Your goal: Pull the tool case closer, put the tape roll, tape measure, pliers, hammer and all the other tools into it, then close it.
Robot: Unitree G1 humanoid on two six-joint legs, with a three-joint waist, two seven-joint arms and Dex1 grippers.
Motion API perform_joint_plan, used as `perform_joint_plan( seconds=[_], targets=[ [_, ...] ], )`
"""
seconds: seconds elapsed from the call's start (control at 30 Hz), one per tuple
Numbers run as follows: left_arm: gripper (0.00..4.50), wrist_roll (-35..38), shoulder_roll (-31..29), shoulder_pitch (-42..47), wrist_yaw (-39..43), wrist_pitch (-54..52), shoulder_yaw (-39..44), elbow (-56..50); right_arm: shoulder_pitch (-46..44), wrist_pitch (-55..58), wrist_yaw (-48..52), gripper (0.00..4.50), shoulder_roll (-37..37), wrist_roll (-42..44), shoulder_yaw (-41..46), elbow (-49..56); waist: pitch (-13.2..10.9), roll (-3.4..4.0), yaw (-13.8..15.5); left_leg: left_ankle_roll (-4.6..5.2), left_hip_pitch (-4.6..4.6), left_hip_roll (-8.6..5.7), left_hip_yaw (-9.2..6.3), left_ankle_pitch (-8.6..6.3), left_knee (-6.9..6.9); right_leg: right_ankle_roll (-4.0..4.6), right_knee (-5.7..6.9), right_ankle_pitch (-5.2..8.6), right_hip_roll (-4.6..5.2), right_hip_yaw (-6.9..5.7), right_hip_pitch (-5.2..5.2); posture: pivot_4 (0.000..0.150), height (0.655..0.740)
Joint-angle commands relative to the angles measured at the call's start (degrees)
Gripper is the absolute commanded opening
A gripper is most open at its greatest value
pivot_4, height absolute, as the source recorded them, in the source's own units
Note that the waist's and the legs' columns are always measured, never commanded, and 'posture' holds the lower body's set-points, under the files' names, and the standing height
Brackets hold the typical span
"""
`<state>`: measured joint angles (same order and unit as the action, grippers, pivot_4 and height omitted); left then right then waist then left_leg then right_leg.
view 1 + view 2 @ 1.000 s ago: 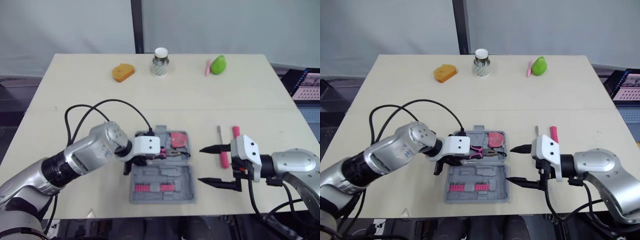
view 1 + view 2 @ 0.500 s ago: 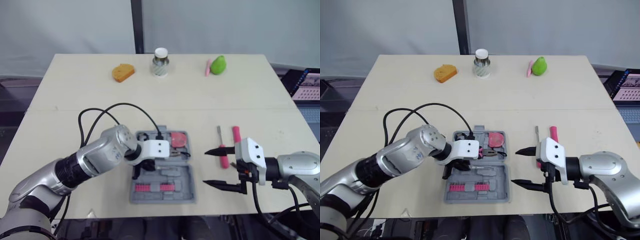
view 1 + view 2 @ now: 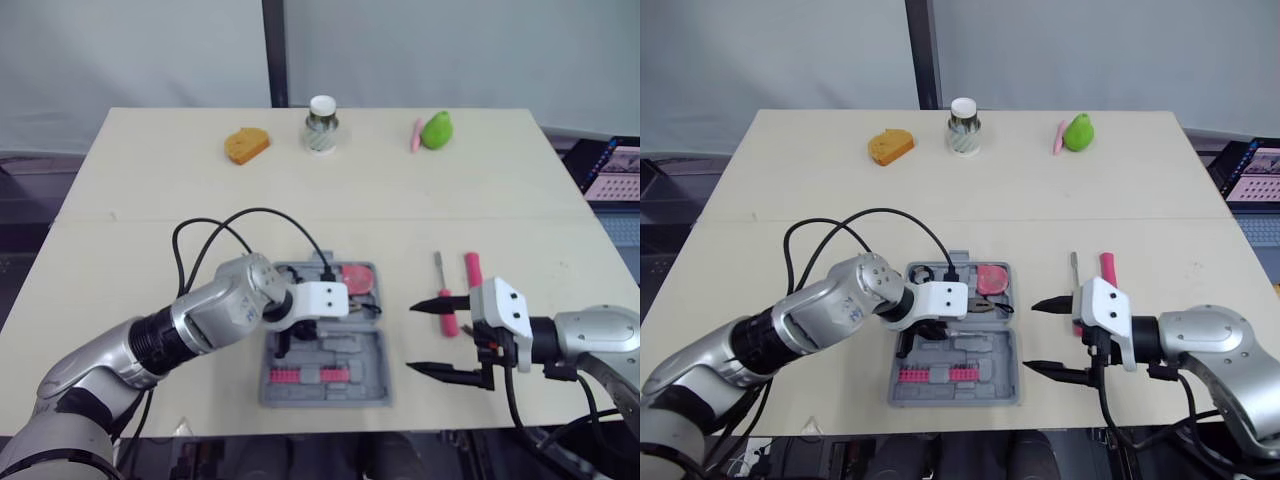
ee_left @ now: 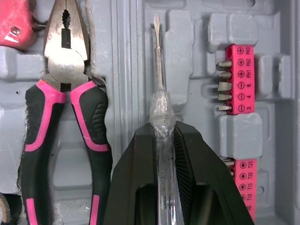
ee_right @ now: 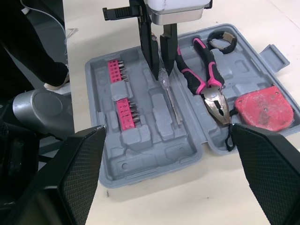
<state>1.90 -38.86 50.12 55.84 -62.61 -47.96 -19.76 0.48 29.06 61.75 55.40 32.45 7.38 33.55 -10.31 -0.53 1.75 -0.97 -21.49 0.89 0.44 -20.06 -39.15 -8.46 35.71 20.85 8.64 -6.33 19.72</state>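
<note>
The grey tool case (image 3: 372, 378) lies open near the table's front edge. In it are pink-handled pliers (image 4: 65, 93), a red tape measure (image 5: 264, 108), a black tape roll (image 5: 220, 38) and pink bit holders (image 4: 239, 77). My left gripper (image 4: 162, 131) is shut on a clear-handled screwdriver (image 4: 159, 84), held low over the case's middle, shaft along a moulded slot. My right gripper (image 3: 412, 337) stands open just right of the case, nothing between its fingers. Behind it on the table lie a small pink-handled screwdriver (image 3: 439, 268) and another pink-handled tool (image 3: 470, 268), partly hidden.
At the table's far side stand an orange object (image 3: 245, 145), a white-lidded jar (image 3: 321, 124) and a green object (image 3: 435, 130) with a pink piece beside it. A black cable (image 3: 240, 215) loops from my left wrist above the table.
My left arm has carried the screwdriver rightward, from the case's left edge to over its middle. The right gripper drew back slightly to the right, still open.
</note>
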Motion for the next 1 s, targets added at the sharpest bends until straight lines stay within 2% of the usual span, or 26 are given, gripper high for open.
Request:
perform_joint_plan(
  seconds=[0.03, 1.0],
  targets=[
    [0.02, -0.70, 0.02, -0.13, -0.45, -0.75, -0.01, -1.13, -0.12, -0.91, -0.07, 4.50, 0.20, -0.01, 1.39, 0.80, 0.00, 0.00, -0.01, 0.00, 0.00, 0.00, 0.00, 0.00, 0.00, 0.00, 0.00, 0.00, 0.00, 0.00, 0.00, 0.150, 0.7400],
    [0.02, -1.40, 0.95, -1.22, -1.83, 0.73, -1.28, 0.36, -0.57, -0.63, -0.59, 4.50, -0.18, 0.02, 1.27, 0.73, 0.00, 0.00, 0.01, 0.00, 0.00, 0.00, -0.01, 0.00, -0.01, 0.00, 0.00, 0.00, 0.00, 0.00, 0.00, 0.150, 0.7400]
  ],
)
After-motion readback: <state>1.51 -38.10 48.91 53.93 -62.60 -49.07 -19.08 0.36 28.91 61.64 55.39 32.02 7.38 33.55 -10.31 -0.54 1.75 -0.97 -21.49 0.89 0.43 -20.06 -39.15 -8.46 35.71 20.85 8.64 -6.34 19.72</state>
